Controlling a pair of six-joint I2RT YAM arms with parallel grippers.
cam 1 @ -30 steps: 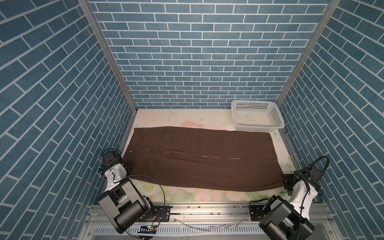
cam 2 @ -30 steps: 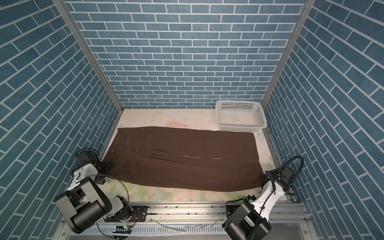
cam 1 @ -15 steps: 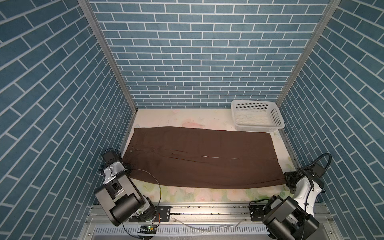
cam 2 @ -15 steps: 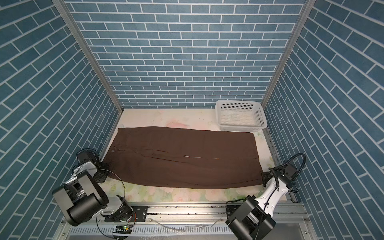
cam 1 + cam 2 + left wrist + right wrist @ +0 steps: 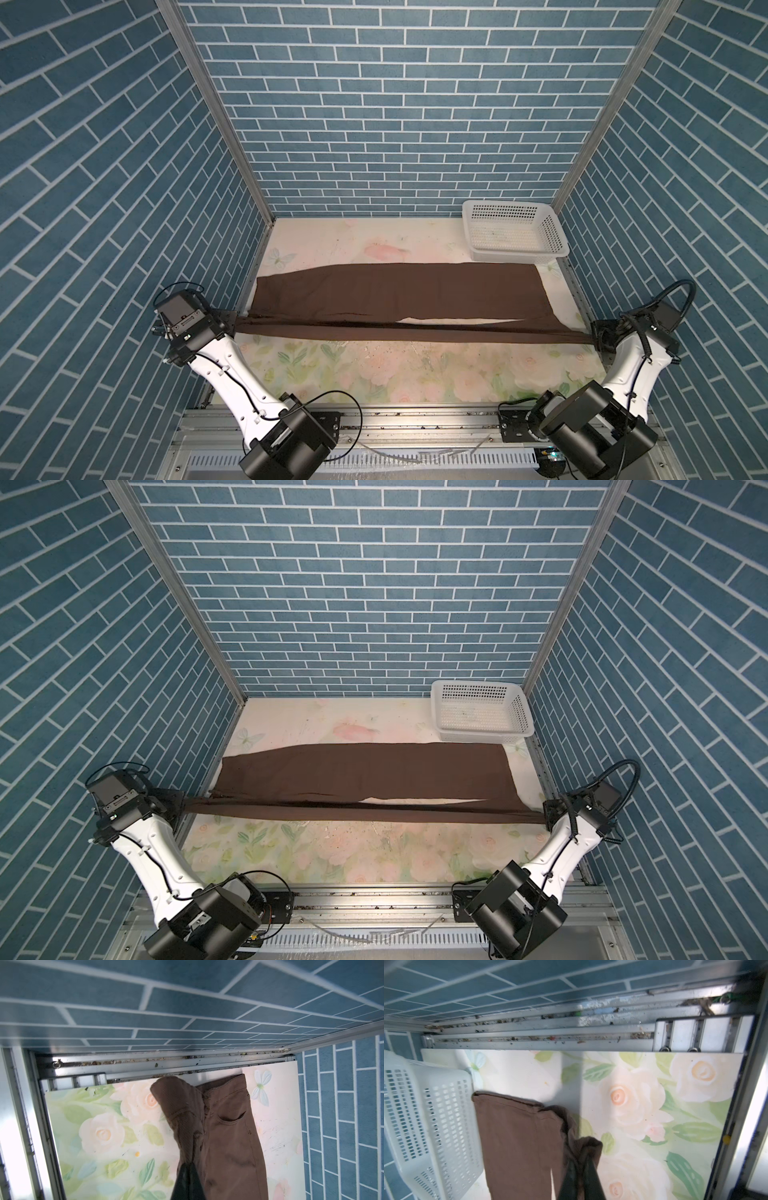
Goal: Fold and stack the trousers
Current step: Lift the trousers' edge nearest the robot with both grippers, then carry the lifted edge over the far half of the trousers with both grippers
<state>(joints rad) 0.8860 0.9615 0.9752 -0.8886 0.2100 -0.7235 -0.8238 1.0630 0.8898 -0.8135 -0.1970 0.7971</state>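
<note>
The dark brown trousers [image 5: 395, 291] [image 5: 365, 766] lie lengthwise across the floral table, waist at the left and leg hems at the right. Their near long edge is raised off the table and stretched taut between both grippers. My left gripper [image 5: 235, 326] [image 5: 183, 806] is shut on the near waist corner, whose fabric [image 5: 182, 1118] bunches at the fingertips in the left wrist view [image 5: 188, 1164]. My right gripper [image 5: 594, 338] [image 5: 545, 817] is shut on the near hem corner, gathered at its tips [image 5: 580, 1159] beside the flat leg [image 5: 517, 1136].
A white perforated basket [image 5: 552, 232] [image 5: 521, 717] [image 5: 436, 1105] stands at the back right corner, just behind the hem end. Blue brick walls close in on three sides. Bare floral tabletop [image 5: 395, 374] lies in front of the trousers, with a metal rail along the front edge.
The left gripper closed on the waist corner. Both grippers then rose and moved apart, lifting the trousers' near edge off the table and stretching it between them.
</note>
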